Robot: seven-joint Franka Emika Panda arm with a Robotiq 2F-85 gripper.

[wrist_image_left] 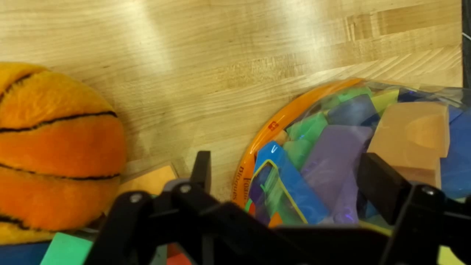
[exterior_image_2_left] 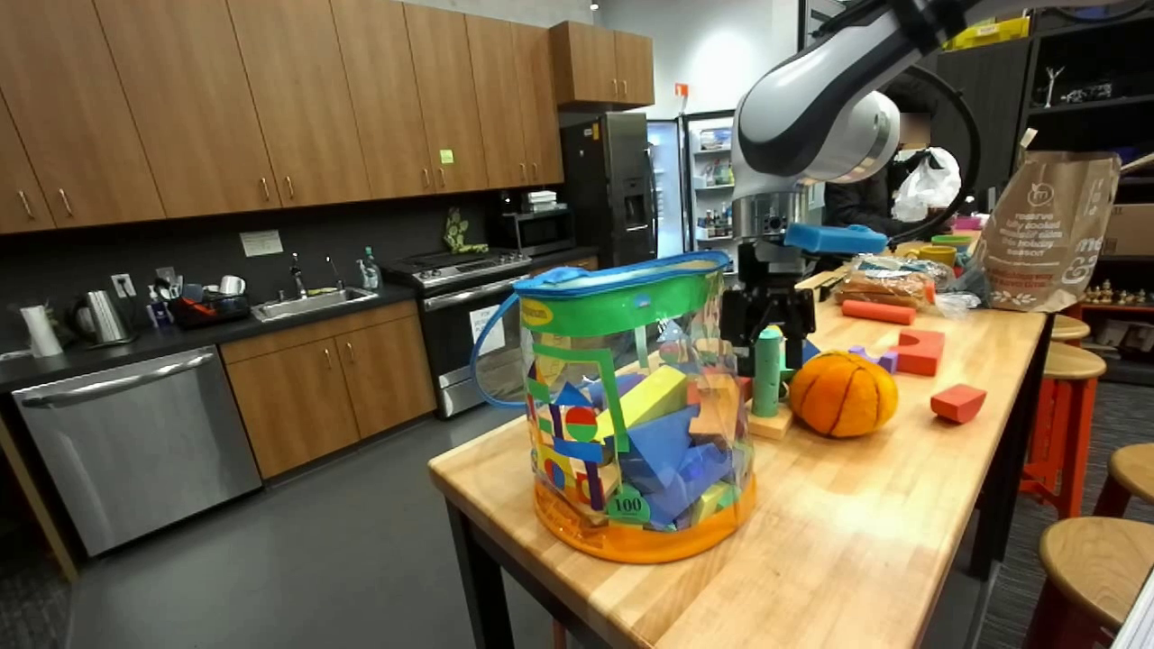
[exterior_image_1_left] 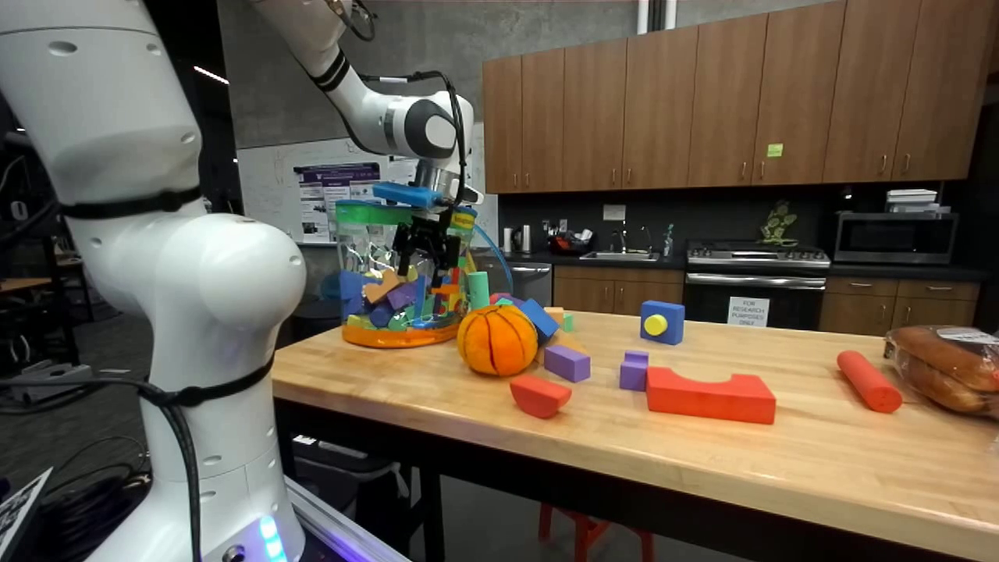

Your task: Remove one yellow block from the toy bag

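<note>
From the left in an exterior view, the toy bag (exterior_image_2_left: 622,314) stands upright on the counter (exterior_image_2_left: 811,550). Step in hand, by judgement: the approach; removal not yet made. The next move appears to call for a rise clear of the bag, a shift over its mouth, then a descent. Inside, over blue pieces (exterior_image_2_left: 658,455), lies the yellow block (exterior_image_2_left: 656,397); its long axis slants, the higher end pointing right, the lower end left. To the right hangs the gripper (exterior_image_2_left: 769,356), its tips below the bag's top. In the wrist view the fingers (wrist_image_left: 201,171) are spread apart with nothing seen gripped; whether one is within the bag cannot be told. Further right, the orange ball (exterior_image_2_left: 844,394) rests on the counter.
</note>
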